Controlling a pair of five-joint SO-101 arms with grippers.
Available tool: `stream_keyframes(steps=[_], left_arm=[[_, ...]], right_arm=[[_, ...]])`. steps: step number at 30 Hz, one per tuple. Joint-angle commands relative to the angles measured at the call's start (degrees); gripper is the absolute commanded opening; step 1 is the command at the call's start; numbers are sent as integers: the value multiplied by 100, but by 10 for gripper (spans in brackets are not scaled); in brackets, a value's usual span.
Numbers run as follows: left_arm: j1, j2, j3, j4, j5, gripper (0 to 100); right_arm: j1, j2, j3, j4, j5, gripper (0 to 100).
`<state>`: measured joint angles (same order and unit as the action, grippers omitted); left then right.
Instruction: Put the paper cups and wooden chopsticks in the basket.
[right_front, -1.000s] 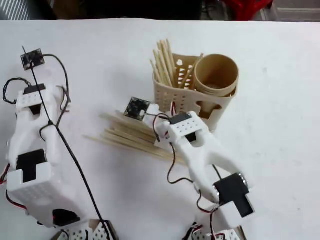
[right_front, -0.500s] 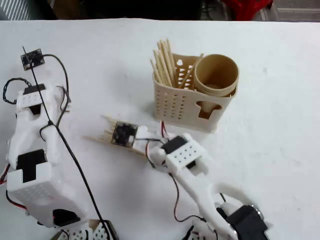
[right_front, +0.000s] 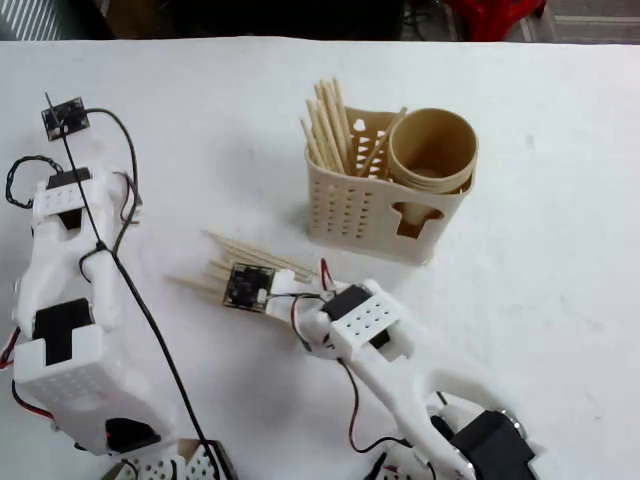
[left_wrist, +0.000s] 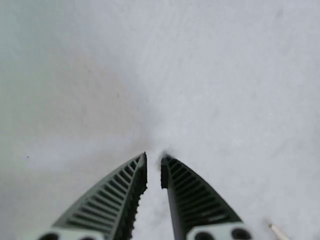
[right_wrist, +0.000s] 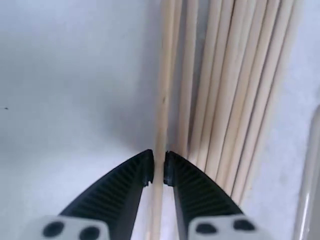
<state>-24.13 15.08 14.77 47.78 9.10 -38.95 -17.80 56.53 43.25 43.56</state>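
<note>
The right arm (right_front: 365, 320) covers one end of the loose chopsticks (right_front: 255, 254) on the table (right_front: 550, 250). Up close, they run off the edge. The stacked cups (right_front: 432, 150) are too snug to count

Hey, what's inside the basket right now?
The basket holds a bundle of wooden chopsticks standing on end and stacked paper cups. Its walls hide their lower parts and the floor.

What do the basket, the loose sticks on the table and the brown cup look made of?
Cream perforated basket: looks like moulded matte plastic, going by its regular cut-outs. Pale loose chopsticks: bare wood with faint grain. Tan round cup: probably matte paper, judging by its thin rim.
</note>
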Motion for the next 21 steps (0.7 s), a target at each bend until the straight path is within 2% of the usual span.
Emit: stream_keyframes(steps=[1, 6, 11, 16, 21], left_arm=[[-22, -40, -44, -88, -70, 72], [-22, -40, -44, -97, -70, 72], [-22, -40, -44, -105, -70, 72], [-57, -40, -44, -114, -70, 72], [-57, -40, -44, -79, -70, 72]], right_arm=[[-31, -48, -44, -57, -35, 74], [4, -251, -677, 549, -97, 79], [-242, -497, -1442, 1174, -659, 80], [-980, -22, -1459, 752, -879, 81], [-1051, 1051, -1618, 127, -826, 81]])
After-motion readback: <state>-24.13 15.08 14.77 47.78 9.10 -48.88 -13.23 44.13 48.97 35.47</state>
